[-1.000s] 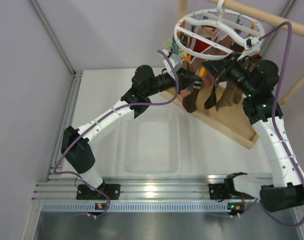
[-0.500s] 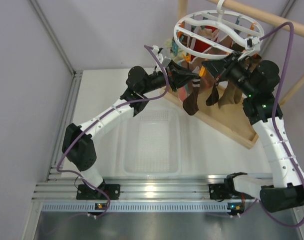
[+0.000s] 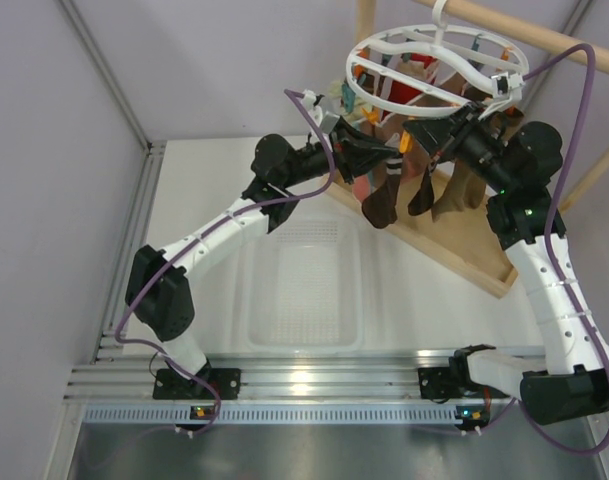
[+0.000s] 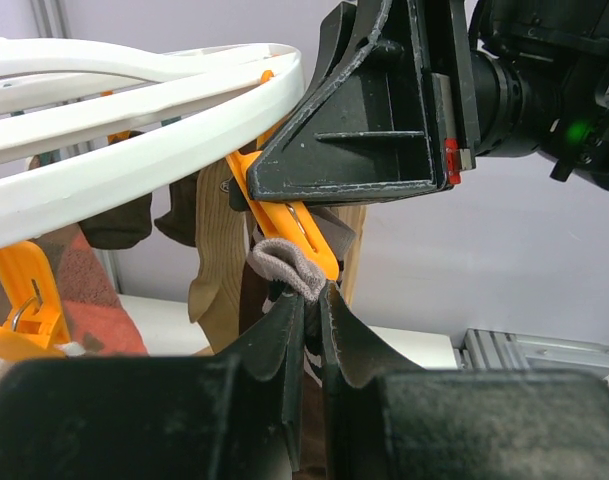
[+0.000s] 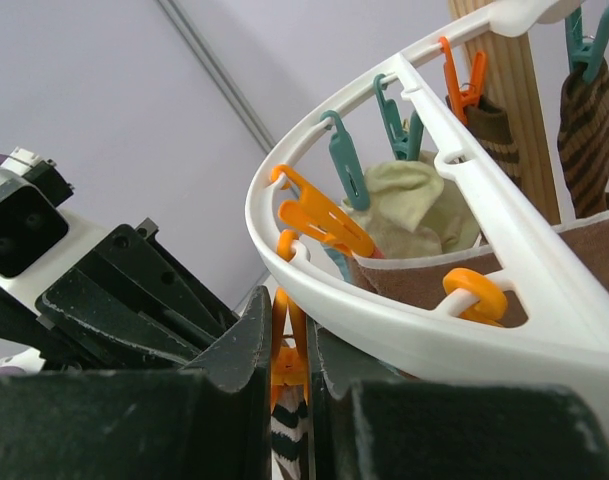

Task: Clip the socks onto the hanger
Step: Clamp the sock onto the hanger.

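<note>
The white ring hanger hangs from a wooden rod, with orange and teal pegs under it. A dark brown sock with pale stripes dangles below its near rim. My left gripper is shut on that sock's cuff, just under an orange peg. My right gripper is shut on the same orange peg, squeezing its handles below the ring; the striped cuff shows beneath. A second brown sock hangs beside the first.
A wooden plank stand lies under the hanger, and its rod runs across the top right. A clear plastic bin sits mid-table. Tan and red socks are clipped on the ring next to teal pegs.
My left wrist has turned and drawn slightly left, its cable swinging up, and the brown sock shifted with it. The right arm has stayed still.
</note>
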Robot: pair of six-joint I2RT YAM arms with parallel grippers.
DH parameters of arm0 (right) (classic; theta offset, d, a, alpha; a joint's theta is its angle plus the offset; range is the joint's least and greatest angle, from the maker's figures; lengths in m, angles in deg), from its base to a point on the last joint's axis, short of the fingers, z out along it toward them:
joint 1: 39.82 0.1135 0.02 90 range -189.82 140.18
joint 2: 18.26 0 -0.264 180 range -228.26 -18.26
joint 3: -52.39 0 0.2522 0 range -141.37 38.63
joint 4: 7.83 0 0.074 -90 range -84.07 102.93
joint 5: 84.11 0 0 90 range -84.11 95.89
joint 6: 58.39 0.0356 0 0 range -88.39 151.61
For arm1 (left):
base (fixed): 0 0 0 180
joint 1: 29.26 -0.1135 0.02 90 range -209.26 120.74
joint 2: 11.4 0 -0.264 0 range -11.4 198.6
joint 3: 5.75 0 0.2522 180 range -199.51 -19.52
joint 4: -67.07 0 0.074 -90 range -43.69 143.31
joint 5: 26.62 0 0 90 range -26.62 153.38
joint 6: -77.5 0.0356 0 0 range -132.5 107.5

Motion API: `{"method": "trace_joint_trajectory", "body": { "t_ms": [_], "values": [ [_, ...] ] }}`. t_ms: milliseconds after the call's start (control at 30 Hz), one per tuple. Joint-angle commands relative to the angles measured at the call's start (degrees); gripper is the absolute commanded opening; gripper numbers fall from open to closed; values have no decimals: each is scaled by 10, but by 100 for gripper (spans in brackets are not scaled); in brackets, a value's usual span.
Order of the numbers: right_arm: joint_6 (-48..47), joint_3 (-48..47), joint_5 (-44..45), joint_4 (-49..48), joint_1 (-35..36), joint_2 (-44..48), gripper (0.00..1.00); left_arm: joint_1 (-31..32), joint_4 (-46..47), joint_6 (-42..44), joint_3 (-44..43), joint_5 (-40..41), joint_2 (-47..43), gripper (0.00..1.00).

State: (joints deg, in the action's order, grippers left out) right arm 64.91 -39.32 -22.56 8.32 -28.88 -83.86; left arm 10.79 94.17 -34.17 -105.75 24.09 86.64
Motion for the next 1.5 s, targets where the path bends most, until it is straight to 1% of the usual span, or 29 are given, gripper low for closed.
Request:
{"method": "trace_joint_trajectory", "body": {
  "t_ms": [0,333,433,633,700,733,800,833,933,1033,1333,1400,1467],
  "values": [
    [8,7,-71,-44,7,-2,0,10,68,-44,-19,-42,8,0],
    [12,13,-87,-49,7,4,0,3,98,-123,-44,-37,40,0],
    [15,15,-90,-50,7,5,0,0,125,-154,-53,-44,52,0],
    [18,16,-100,-48,7,5,1,0,137,-176,-67,-43,68,0],
    [18,15,-102,-39,8,3,5,0,138,-179,-72,-42,72,0],
    [18,14,-103,-36,8,4,10,0,138,-180,-74,-42,73,0],
    [18,12,-106,-33,7,3,16,0,138,-181,-75,-41,74,0],
    [19,11,-106,-29,7,4,21,0,139,-180,-75,-40,75,0],
    [16,4,-107,-22,7,1,28,0,138,-180,-75,-40,76,0],
    [15,3,-108,-6,7,1,32,0,140,-180,-76,-38,78,0],
    [14,-2,-105,2,6,8,33,0,128,-173,-82,-15,83,0],
    [12,-4,-101,8,5,9,36,0,128,-173,-84,-14,83,0],
    [9,-5,-97,12,4,12,44,0,127,-172,-83,-13,83,0]
  ]
}}
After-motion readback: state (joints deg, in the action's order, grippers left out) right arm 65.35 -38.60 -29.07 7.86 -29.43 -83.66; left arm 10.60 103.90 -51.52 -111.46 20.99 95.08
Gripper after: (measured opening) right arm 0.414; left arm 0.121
